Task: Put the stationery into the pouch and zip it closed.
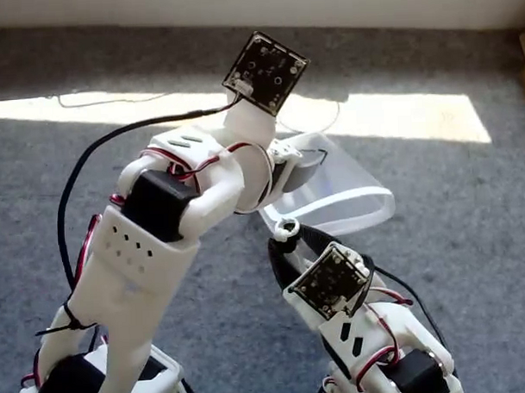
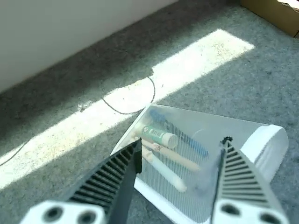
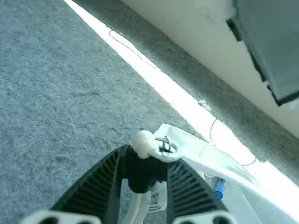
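The right gripper is clenched on what appears to be the zip pull, a white ring at the pouch's near corner. The left gripper is released, its jaws straddling the pouch. The pouch is clear ribbed plastic, its mouth end held up over grey carpet, with pens and a glue stick lying lengthwise inside.

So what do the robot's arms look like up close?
The left arm and right arm are white plastic shells with black motor blocks at the joints. Thin red and black wires run along them, and a thick black cable loops off the left one. Each wrist carries a square dark circuit board. The fingers are black wedges with ribbed sides.
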### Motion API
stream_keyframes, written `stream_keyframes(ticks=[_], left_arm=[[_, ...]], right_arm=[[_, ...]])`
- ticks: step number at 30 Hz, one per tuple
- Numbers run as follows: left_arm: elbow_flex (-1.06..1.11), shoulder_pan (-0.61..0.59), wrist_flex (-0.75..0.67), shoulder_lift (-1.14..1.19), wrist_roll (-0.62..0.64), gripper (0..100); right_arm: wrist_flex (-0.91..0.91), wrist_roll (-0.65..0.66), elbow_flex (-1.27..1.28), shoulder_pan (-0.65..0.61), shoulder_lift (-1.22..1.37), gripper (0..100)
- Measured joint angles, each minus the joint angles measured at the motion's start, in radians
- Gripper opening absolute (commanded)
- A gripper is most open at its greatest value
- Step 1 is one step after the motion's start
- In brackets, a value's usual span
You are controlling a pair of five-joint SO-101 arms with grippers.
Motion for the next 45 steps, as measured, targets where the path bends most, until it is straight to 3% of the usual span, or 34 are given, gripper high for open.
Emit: stream_keyframes(ticks=[5,11,18,24,30,34,41,45], left_arm=[[-0.137,-0.029,0.158,0.0,-0.018,26],[-0.216,-0.066,0.334,-0.002,-0.132,26],[-0.219,-0.094,0.385,-0.002,-0.206,26],[-0.219,-0.089,0.428,-0.002,-0.265,26],[-0.141,-0.081,0.427,-0.025,-0.275,26],[0.008,-0.025,0.35,-0.127,-0.275,26],[0.4,-0.005,0.011,-0.341,-0.275,28],[0.548,-0.003,-0.114,-0.394,-0.275,29]], right_arm=[[0.0,0.0,0.0,0.034,-0.003,0.8],[0.0,-0.017,-0.003,0.086,-0.011,0.8],[-0.002,-0.044,-0.003,0.097,-0.011,0.8],[-0.064,-0.132,-0.003,0.203,-0.011,0.8],[-0.087,-0.163,-0.003,0.229,-0.011,0.9],[-0.118,-0.181,-0.003,0.229,-0.005,1.0],[-0.143,-0.203,-0.005,0.229,-0.002,1.0],[-0.143,-0.203,-0.005,0.229,-0.002,1.2]])
